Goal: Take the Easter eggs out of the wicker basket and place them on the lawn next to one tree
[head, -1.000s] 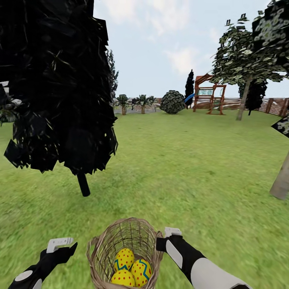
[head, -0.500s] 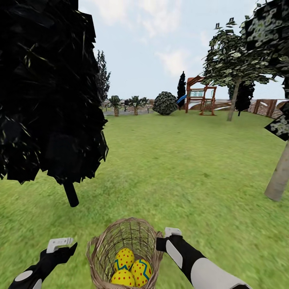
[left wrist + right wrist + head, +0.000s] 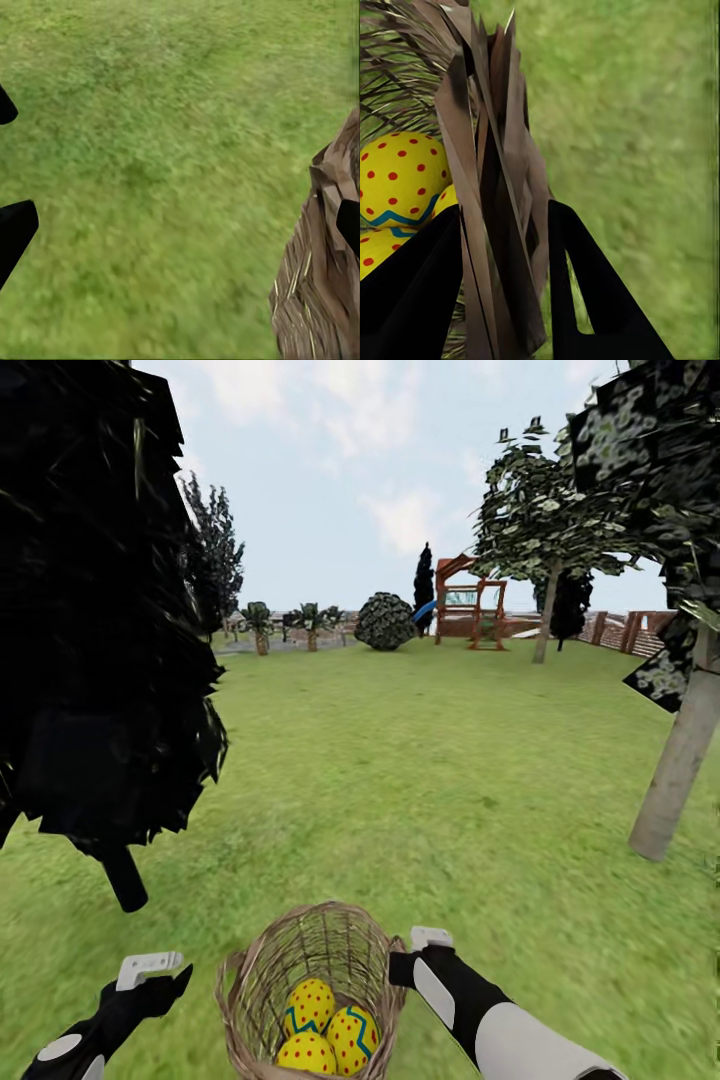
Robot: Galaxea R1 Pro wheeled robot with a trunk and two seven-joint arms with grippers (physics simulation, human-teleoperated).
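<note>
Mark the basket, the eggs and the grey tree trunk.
basket (image 3: 300, 950), head view, back inner wall of the weave.
eggs (image 3: 312, 1000), head view, top egg's dotted shell.
grey tree trunk (image 3: 675, 770), head view, middle of the bare trunk.

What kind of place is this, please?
Most likely a garden or backyard: a wide lawn, trees such as the pale-trunked tree, a wooden playset and a fence behind.

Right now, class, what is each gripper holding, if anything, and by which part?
The right gripper clamps the tan woven wicker basket by its braided rim. The left gripper is open and holds nothing.
</note>
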